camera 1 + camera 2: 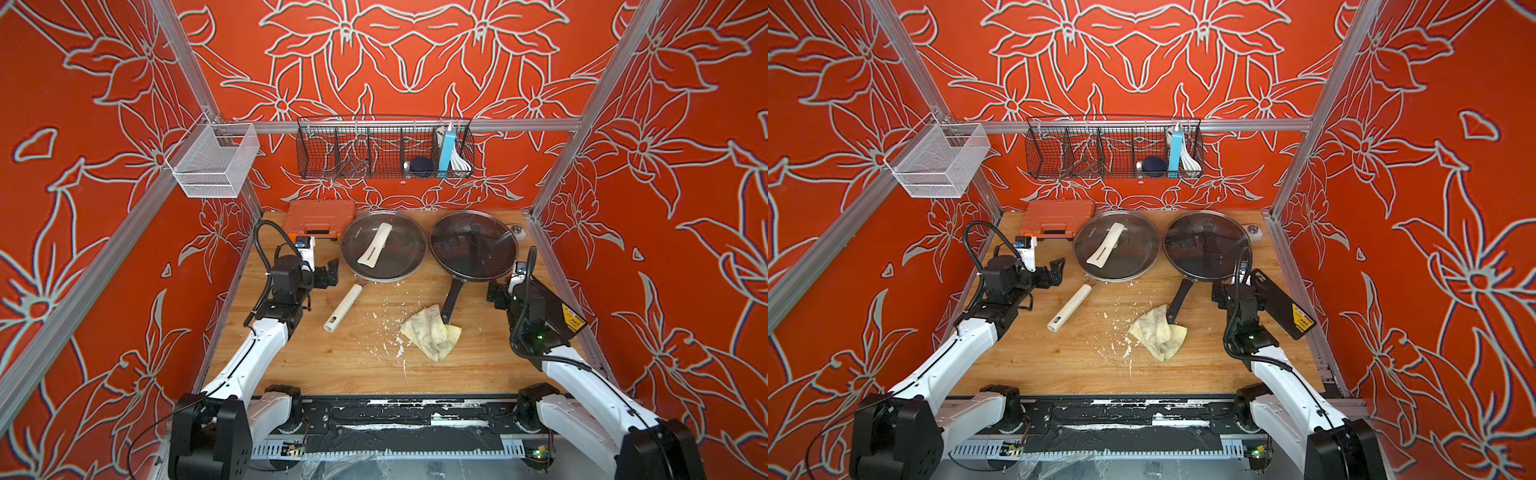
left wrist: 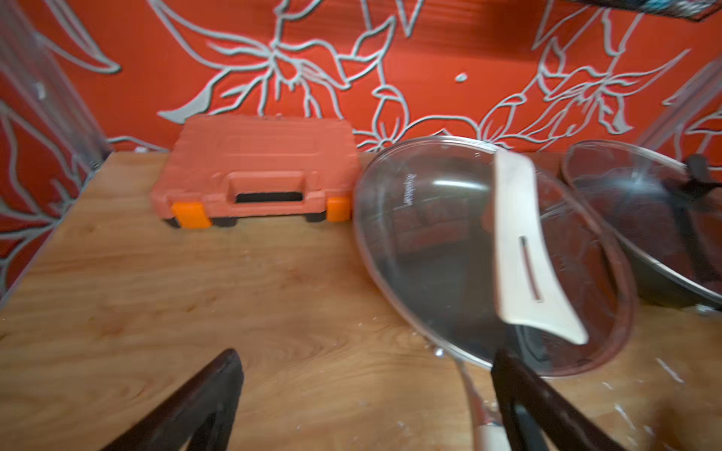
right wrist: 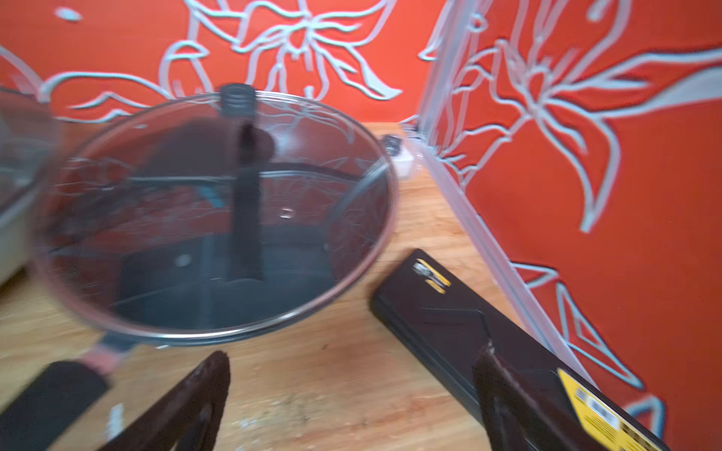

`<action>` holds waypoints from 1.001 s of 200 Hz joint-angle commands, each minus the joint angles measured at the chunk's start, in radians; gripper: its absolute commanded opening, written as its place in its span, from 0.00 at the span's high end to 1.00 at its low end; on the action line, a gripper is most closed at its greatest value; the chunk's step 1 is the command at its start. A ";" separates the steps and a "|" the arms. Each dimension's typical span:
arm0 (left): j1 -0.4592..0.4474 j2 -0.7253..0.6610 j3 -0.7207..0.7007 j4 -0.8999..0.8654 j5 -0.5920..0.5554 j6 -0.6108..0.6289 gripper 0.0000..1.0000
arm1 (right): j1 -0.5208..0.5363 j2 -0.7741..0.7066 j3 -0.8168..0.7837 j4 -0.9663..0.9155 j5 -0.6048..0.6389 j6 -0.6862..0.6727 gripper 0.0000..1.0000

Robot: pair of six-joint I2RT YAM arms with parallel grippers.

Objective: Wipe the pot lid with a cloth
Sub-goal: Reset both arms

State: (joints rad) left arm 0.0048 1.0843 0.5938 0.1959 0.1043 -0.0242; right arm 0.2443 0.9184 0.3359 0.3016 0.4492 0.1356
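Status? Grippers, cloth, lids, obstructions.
Left gripper and right gripper open, empty. Cloth crumpled on table, ungripped, at black pan handle tip. White-handled lid, black-handled lid untouched. Black box close beside right gripper.

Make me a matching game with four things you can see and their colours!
Things:
1. cloth
2. tool case
3. flat box
4. mesh basket

Colours:
A. orange
B. white
C. pale yellow
D. black

Pairs: 1-C, 2-A, 3-D, 4-B
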 commanded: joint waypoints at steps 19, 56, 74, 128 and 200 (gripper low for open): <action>0.072 0.088 -0.112 0.209 0.008 -0.039 0.01 | -0.072 0.115 -0.036 0.280 0.065 -0.035 0.02; 0.118 0.113 -0.142 0.237 0.018 -0.022 0.01 | -0.109 0.147 -0.032 0.279 0.056 -0.053 0.02; 0.121 0.098 -0.219 0.300 0.000 -0.052 0.01 | -0.128 0.157 -0.053 0.259 0.040 -0.021 0.01; 0.121 0.258 -0.275 0.518 0.097 -0.010 0.01 | -0.154 0.278 -0.039 0.378 -0.089 -0.093 0.01; 0.064 0.319 -0.273 0.546 -0.012 0.018 0.01 | -0.176 0.490 -0.014 0.489 -0.262 -0.136 0.02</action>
State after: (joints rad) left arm 0.0772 1.4105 0.2989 0.7357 0.1745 -0.0002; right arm 0.0818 1.4185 0.2905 0.8062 0.2649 0.0204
